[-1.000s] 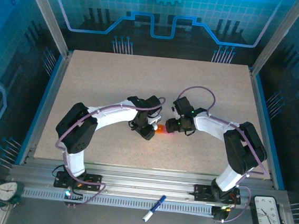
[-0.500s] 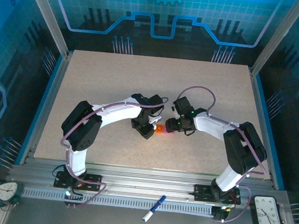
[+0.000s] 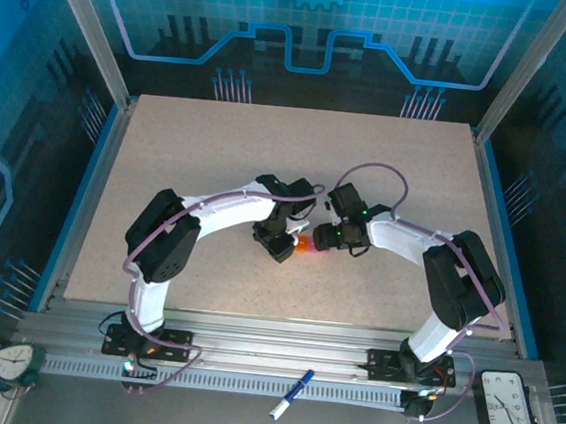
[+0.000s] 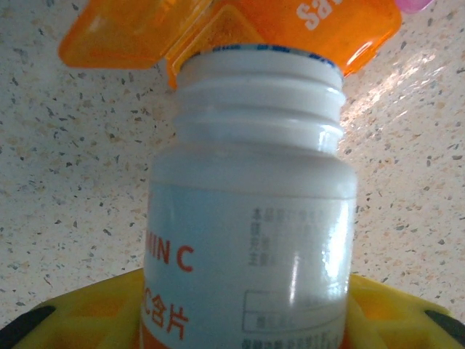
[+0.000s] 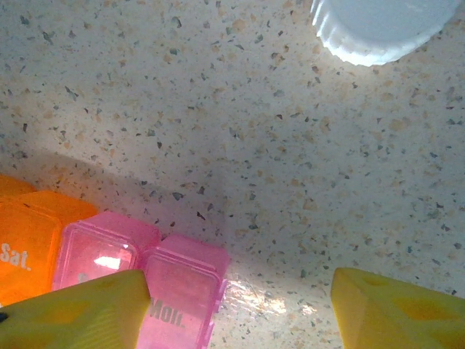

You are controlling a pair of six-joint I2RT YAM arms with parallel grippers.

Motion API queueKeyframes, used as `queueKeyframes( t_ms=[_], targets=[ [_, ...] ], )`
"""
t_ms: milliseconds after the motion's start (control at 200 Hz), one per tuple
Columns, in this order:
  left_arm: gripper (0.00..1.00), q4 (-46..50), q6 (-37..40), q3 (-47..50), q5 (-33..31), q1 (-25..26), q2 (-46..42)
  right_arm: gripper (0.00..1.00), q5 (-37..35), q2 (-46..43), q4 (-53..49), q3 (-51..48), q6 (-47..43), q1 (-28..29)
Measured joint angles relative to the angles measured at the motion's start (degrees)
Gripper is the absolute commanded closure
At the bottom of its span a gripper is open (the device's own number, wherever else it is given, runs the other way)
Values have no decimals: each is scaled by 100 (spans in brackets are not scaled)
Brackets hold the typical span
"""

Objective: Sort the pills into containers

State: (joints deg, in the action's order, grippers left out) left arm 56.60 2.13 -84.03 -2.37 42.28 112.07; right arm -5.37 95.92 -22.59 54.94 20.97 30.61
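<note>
The pill box [image 3: 303, 244] lies mid-table between the arms, one lid open on its orange half [image 4: 290, 29], its pink half [image 5: 145, 276] shut. In the last second the left arm has swung its elbow inward and brought the left pincer [image 3: 278, 244] closer, so the uncapped bottle [image 4: 251, 218] it clamps now has its mouth right at the open orange cell (pouring looks near, we judge). The right pincer [image 5: 240, 305] has stayed put, fingers wide beside the pink end; the cap [image 5: 378, 25] lies apart on the table [image 5: 254, 131].

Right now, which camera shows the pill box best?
The right wrist view: the pill box shows pink and orange cells with lettered lids. The left wrist view gives its orange end, one lid open, behind the bottle. From above it is a tiny orange spot.
</note>
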Motion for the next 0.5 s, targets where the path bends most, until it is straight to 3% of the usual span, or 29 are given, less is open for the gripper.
queueKeyframes(
  t_ms=[500],
  targets=[
    [100, 267, 107, -157, -192, 26, 85, 31, 2, 0, 22, -13, 2, 0]
  ],
)
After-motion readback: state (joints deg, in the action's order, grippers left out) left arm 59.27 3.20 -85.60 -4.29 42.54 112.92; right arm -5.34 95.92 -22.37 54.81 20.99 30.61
